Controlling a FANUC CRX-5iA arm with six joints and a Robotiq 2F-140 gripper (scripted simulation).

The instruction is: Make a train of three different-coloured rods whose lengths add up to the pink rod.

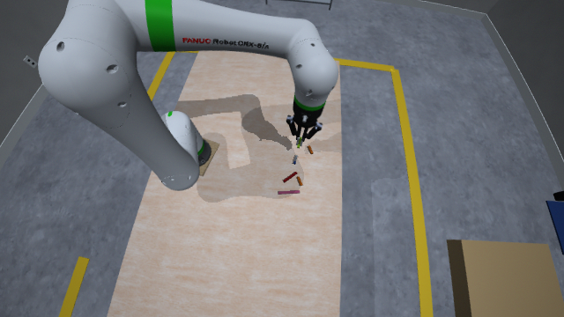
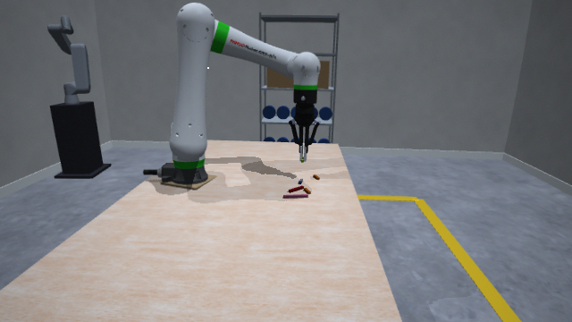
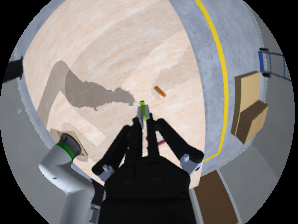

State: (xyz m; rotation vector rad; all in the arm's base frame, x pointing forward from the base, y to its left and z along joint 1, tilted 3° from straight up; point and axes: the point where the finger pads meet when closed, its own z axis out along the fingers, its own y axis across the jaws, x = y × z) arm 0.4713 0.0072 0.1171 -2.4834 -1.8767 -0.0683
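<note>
My gripper point(image 1: 300, 139) point(image 2: 303, 156) point(image 3: 144, 110) is shut on the lime rod point(image 1: 300, 143) point(image 2: 302, 160) point(image 3: 142, 104) and holds it above the table. A grey rod point(image 1: 295, 158) and a blue rod point(image 1: 294, 163) lie on the table, nearer the top camera than the gripper, in a short row; any gap between them is too small to tell. They look like one small piece in the exterior view. The pink rod point(image 1: 288, 192) point(image 2: 295, 196) lies nearest the top and exterior views.
A red rod point(image 1: 290, 177) point(image 2: 296, 190) lies slanted between the pink rod and the blue one. One orange rod point(image 1: 300, 180) point(image 2: 307, 190) lies close to its right end. Another orange rod point(image 1: 310, 150) point(image 2: 316, 177) point(image 3: 160, 91) lies right of the gripper.
</note>
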